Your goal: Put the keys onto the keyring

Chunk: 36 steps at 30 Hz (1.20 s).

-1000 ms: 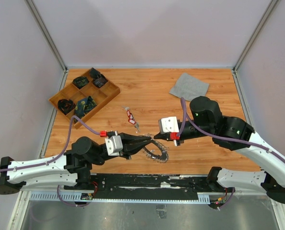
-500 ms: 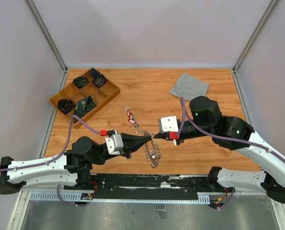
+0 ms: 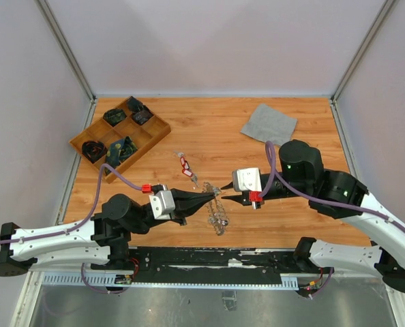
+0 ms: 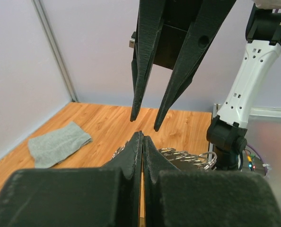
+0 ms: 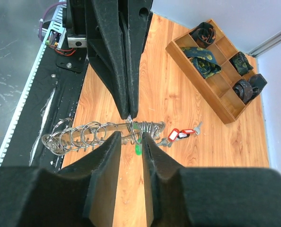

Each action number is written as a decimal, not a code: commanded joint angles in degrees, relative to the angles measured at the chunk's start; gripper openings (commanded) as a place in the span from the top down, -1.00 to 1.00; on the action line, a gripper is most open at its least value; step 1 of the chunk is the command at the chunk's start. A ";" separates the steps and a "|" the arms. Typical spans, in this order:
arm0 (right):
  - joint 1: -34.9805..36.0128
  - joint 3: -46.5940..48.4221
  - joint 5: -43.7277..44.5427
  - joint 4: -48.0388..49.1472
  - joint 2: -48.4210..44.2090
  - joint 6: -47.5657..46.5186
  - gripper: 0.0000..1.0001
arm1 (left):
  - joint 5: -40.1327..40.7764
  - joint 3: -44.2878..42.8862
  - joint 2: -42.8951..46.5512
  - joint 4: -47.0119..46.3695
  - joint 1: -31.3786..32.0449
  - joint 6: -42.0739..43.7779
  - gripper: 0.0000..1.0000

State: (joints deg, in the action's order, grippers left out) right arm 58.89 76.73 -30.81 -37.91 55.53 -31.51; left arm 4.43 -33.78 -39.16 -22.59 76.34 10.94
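Our left gripper (image 5: 129, 115) is clenched on the keyring (image 5: 83, 135), pinching its thin wire at the very tips of the fingers. From that pinch the ring hangs edge-on, its fringe of small loops trailing down and off to one side of the tips, above the wooden table (image 3: 291, 225). Our right gripper (image 4: 145, 124) faces it almost nose to nose, with the jaws parted and nothing gripped between them.

A green tag (image 5: 138, 149) shows in the gap just ahead of the right fingertips, close against the ring wire. We cannot tell whether its key is threaded on or only resting there. A red-tagged key (image 5: 178, 135) lies beyond the ring on the far side of the left tips, and we judge it is not on the ring yet.

We see three risks:
- **Slipping grip:** the left hold is a narrow pinch on round wire, so any push could make the ring swivel or slide out.
- **Snagging:** the two sets of fingertips are nearly touching, so a careless right-hand move could knock the left tips or catch a loop and drag the ring free.
- **Falling key:** if the green-tagged key is not properly on the wire, the parted right jaws will let it drop to the table.
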 commanded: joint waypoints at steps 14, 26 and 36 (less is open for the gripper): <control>0.57 -1.10 -4.17 3.98 1.40 1.34 0.41 | -3.37 -0.67 1.58 -2.20 0.39 1.09 0.99; 0.61 -0.53 -5.43 2.32 2.15 1.54 0.99 | -3.10 -0.61 2.07 -2.28 0.39 1.25 0.99; 0.61 0.45 -2.72 2.58 0.64 0.93 0.99 | -0.78 0.86 5.01 -1.98 0.39 -0.24 0.22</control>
State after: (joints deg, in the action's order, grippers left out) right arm 58.89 76.16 -34.44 -36.05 57.54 -30.28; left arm 2.59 -33.74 -35.99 -22.24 76.34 11.38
